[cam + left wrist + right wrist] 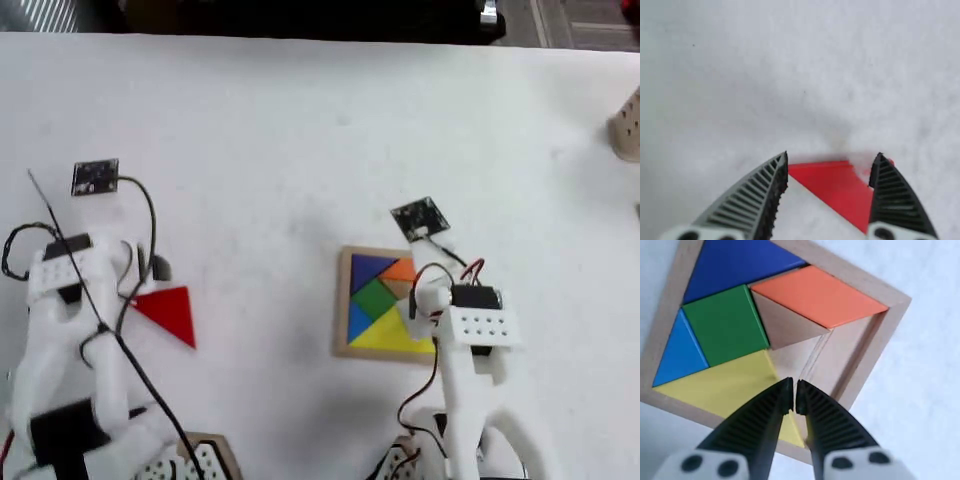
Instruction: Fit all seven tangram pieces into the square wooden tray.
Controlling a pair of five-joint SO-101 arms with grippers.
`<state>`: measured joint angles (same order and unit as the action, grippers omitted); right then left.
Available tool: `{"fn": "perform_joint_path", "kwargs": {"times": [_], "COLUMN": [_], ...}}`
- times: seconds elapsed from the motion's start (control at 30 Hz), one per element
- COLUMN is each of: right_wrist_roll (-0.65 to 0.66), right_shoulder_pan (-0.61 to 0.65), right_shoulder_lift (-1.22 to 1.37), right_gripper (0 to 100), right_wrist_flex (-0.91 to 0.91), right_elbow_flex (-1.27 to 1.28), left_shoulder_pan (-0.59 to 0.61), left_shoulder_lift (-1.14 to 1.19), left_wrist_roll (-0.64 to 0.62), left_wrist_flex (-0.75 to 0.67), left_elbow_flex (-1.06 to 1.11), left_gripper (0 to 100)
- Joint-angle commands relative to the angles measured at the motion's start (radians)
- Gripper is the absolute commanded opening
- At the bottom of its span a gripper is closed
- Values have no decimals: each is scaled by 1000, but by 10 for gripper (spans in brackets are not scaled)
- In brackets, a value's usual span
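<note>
Red triangle (172, 310), hypotenuse running diagonally, sits within wide left pincer (832, 156); right pincer (793, 382) closed.

White table (300, 130) with tray (343, 300), red triangle (172, 310)

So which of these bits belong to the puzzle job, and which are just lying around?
Part of the job: square wooden tray; dark blue triangle, orange parallelogram, green square, light blue triangle, yellow triangle and plain wooden triangle inside it; red triangle, at the open left claw.

Lying about: pale perforated block at the table's right edge.
</note>
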<state>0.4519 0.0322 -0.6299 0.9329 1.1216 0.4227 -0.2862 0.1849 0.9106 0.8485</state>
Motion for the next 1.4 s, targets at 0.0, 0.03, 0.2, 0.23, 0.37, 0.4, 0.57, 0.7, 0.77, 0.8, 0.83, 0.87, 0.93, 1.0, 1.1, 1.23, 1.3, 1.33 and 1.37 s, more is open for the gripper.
{"fn": "perform_joint_path", "kwargs": {"times": [0.0, 0.03, 0.2, 0.23, 0.37, 0.4, 0.57, 0.7, 0.77, 0.8, 0.83, 0.87, 0.93, 1.0, 1.1, 1.23, 1.3, 1.33, 1.37], "right_wrist_roll": [21, 41, 78, 78, 80, 81, 81, 81, 81, 81, 81, 81, 81, 81, 81, 81, 81, 81, 81], "right_shoulder_pan": [-12, -15, -41, -41, -38, -38, -36, -36, -36, -36, -36, -36, -35, -35, -35, -28, -19, -19, -19], "right_shoulder_lift": [24, 36, 67, 67, 74, 74, 74, 76, 76, 76, 76, 76, 76, 76, 76, 76, 76, 76, 76], "right_gripper": [18, 18, 18, 18, 18, 18, 18, 18, 18, 18, 18, 18, 18, 18, 18, 18, 18, 18, 18], "right_wrist_flex": [-30, -33, -47, -47, -61, -62, -65, -67, -67, -67, -67, -67, -67, -67, -67, -67, -67, -67, -67], "right_elbow_flex": [-11, -12, -15, -15, -15, -15, -15, -15, -15, -15, -15, -15, -15, -15, -15, -14, -12, -12, -12], "left_shoulder_pan": [-22, -30, -36, -36, -48, -59, -130, -133, -133, -130, -130, -130, -127, -104, -85, -85, -90, -91, -91], "left_shoulder_lift": [-189, -214, -252, -252, -252, -252, -252, -251, -251, -251, -251, -251, -251, -251, -249, -163, -76, -30, 8], "left_wrist_roll": [256, 292, 285, 244, -86, -169, -388, -514, -559, -562, -562, -562, -562, -562, -562, -560, -560, -554, -535], "left_wrist_flex": [75, 103, 232, 238, 247, 259, 302, 270, 235, 213, 189, 166, 140, 137, 138, 137, 160, 180, 193], "left_elbow_flex": [41, 52, 68, 69, 71, 77, 114, 121, 146, 161, 178, 193, 210, 209, 209, 180, 121, 89, 63], "left_gripper": [273, 273, 273, 273, 273, 273, 370, 428, 439, 439, 439, 438, 438, 438, 438, 438, 438, 438, 438]}}
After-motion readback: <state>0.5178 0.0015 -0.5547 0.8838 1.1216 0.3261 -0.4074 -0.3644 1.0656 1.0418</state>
